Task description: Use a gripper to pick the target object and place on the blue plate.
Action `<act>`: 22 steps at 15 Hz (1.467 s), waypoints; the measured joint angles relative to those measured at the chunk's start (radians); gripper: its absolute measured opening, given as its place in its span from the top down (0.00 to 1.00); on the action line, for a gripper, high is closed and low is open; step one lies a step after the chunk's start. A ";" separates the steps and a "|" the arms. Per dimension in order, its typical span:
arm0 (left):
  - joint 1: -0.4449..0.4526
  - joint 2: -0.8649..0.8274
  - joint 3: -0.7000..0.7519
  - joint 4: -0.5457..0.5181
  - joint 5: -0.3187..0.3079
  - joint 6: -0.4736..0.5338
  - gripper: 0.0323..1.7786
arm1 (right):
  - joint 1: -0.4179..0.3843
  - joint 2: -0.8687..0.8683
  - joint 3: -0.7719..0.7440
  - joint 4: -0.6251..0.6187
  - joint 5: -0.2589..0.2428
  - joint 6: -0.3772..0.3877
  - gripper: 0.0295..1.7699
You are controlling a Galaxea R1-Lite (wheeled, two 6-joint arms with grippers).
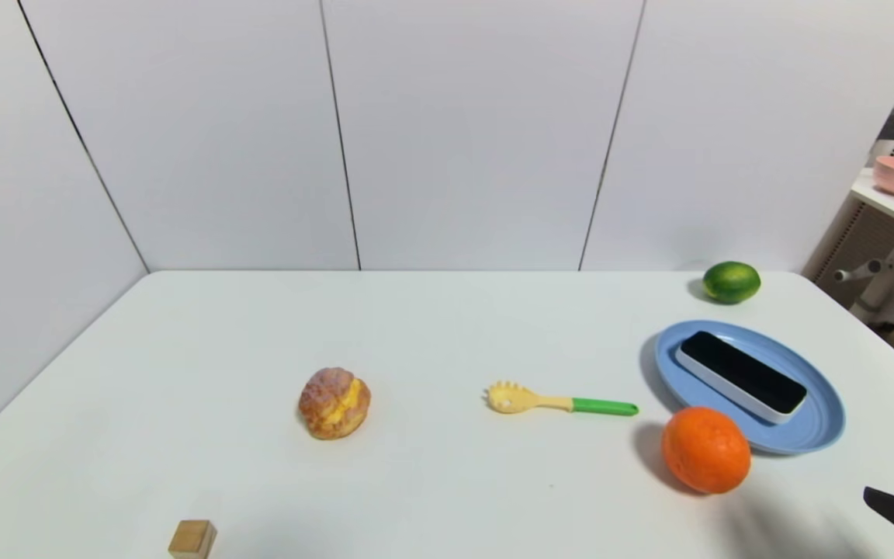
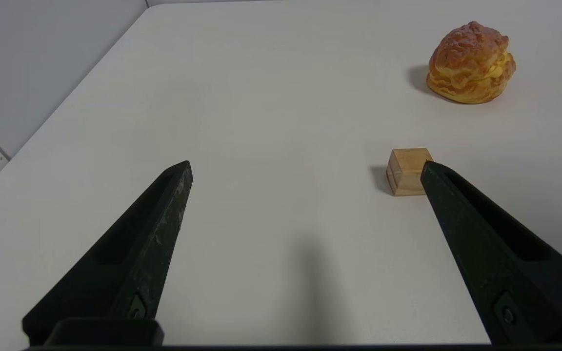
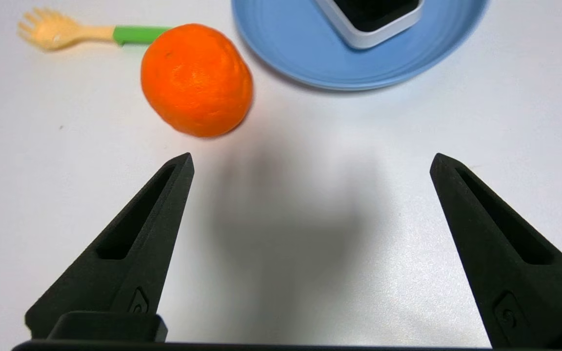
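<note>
Evidently the placing is done: the black-topped white block [image 1: 742, 375] lies flat on the blue plate [image 1: 827, 442], at the right of the table [image 1: 431, 497], its near end pointing toward the right. The right gripper [image 3: 312, 158] stands wide open and empty, on the near side of the plate, with only bare tabletop between its fingertips. The left gripper [image 2: 306, 168] is also spread wide with nothing in it, parked at the near left by the wooden cube [image 1: 192, 539].

What is left, I judge, is a clean withdrawal. Best to keep the fingers spread and draw back toward the near right edge, rising first so that neither tip drags. The orange mandarin [image 1: 705, 450] sits just beside the plate's near left rim and looks ready to roll, so a sweep to the left would be the risky way out. No nudging of the block seems called for; it rests within the rim, and another touch could only tip or slide the plate.
</note>
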 joint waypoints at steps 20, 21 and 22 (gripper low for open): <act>0.000 0.000 0.000 0.000 0.000 0.000 0.05 | 0.203 -0.728 0.366 -0.131 -0.287 0.053 0.04; 0.000 0.000 0.000 0.000 0.000 0.000 0.05 | 0.203 -0.728 0.366 -0.131 -0.289 0.060 0.04; 0.000 0.000 0.000 0.000 0.001 0.000 0.05 | 0.203 -0.728 0.366 -0.131 -0.289 0.065 0.04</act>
